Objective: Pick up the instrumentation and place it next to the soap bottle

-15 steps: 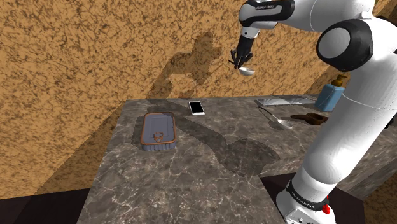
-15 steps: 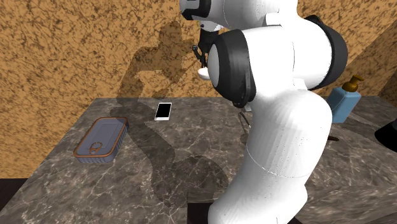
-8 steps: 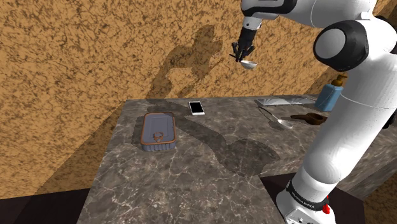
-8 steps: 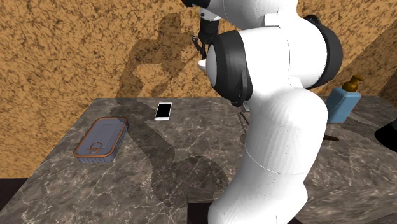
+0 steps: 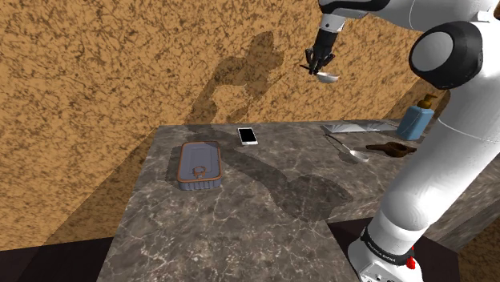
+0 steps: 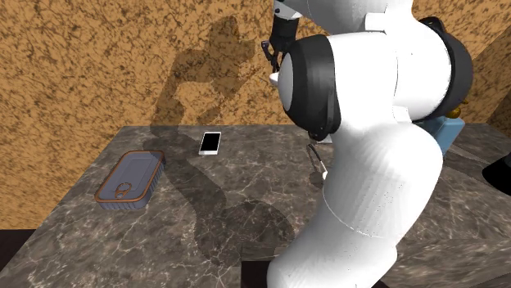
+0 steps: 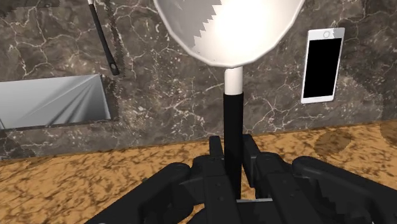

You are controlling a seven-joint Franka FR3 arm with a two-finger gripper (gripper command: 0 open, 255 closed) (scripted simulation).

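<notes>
1. Ladle (image 5: 327, 78): white round bowl on a straight black handle. The handle is clamped between the gripper's (image 7: 233, 149) fingers, and the ladle is held high above the counter (image 5: 256, 216).
2. Soap bottle (image 5: 416, 120): blue with a brown pump, upright on the counter. In the shoulder view it stands at 4 o'clock from the ladle, well apart.

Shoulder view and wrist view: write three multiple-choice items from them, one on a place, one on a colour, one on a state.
1. Where is the phone? A on the floor; B flat on the tabletop; C leaning on the wall.
2. What colour is the soap bottle? A red; B blue; C green.
3. The gripper is: A open; B shut on nothing; C shut on the ladle.
Answers: 1 B, it lies on the veined surface; 2 B, its body shows blue; 3 C, it clasps the black handle.
</notes>
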